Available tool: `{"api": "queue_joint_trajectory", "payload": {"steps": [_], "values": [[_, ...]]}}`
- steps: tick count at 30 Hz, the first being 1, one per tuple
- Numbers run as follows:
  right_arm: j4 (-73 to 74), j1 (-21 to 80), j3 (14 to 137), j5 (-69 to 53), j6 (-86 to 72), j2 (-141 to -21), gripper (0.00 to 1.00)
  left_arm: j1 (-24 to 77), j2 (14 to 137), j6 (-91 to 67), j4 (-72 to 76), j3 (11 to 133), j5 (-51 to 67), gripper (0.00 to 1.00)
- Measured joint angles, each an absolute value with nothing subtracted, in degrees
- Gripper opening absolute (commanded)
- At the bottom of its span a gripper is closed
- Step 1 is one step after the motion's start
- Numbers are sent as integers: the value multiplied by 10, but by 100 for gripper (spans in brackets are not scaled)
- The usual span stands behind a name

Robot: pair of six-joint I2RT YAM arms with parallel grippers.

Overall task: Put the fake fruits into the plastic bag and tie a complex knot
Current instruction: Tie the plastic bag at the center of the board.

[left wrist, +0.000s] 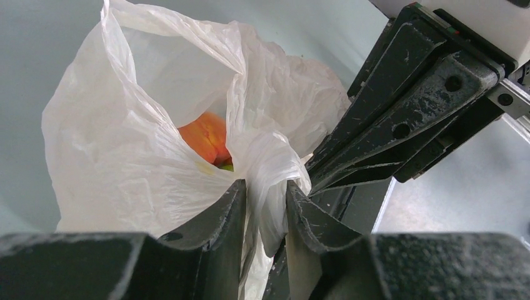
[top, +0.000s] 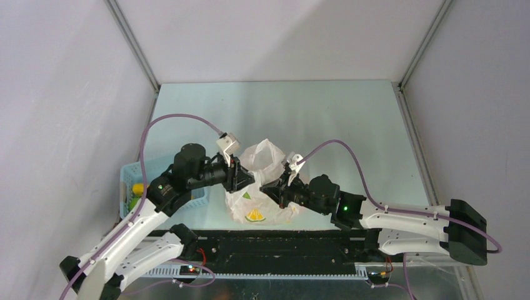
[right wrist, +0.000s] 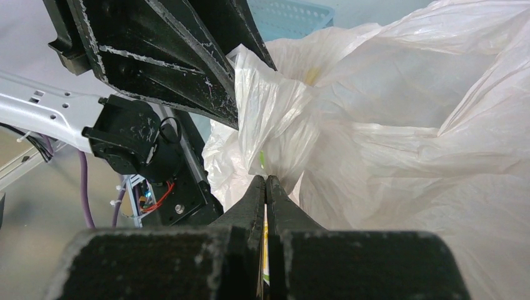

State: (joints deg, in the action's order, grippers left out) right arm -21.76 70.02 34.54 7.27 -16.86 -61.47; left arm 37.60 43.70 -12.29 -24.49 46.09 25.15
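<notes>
The plastic bag stands near the front edge, between the two grippers. My left gripper is at its left side. In the left wrist view its fingers stand apart, and a bunched fold of the bag hangs loosely between them. An orange fake fruit shows inside the bag's mouth. My right gripper is shut on a thin fold of the bag, pinched at its tips. The knot is out of view.
A light blue slatted basket sits at the left front with a yellow-green fruit in it. The two grippers are close together, the left one's fingers just above the right one's tips. The black base rail runs right in front of the bag.
</notes>
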Motion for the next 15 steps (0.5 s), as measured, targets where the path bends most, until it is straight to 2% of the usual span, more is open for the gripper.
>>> {"api": "queue_joint_trajectory", "payload": {"steps": [5, 15], "values": [[-218, 700, 345, 73, -168, -617, 0, 366, 437, -137, -236, 458, 273, 26], [-218, 700, 345, 73, -168, -621, 0, 344, 436, -141, -228, 457, 304, 27]]}}
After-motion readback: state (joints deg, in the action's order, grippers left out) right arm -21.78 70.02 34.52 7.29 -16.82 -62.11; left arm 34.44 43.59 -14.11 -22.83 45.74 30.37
